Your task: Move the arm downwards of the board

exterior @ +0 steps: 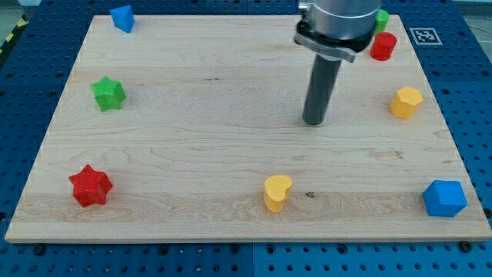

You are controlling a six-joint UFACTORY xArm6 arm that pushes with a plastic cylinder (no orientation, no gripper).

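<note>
My tip rests on the wooden board right of the middle, touching no block. A yellow heart block lies below it near the view's bottom edge. A yellow hexagon block is to its right. A red cylinder block and a green block, partly hidden by the arm, sit at the top right. A blue cube block is at the bottom right. A green star block is at the left, a red star block at the bottom left, a blue block at the top left.
The board lies on a blue perforated table. A black-and-white marker tag sits off the board's top right corner. The arm's grey body hangs over the board's top right.
</note>
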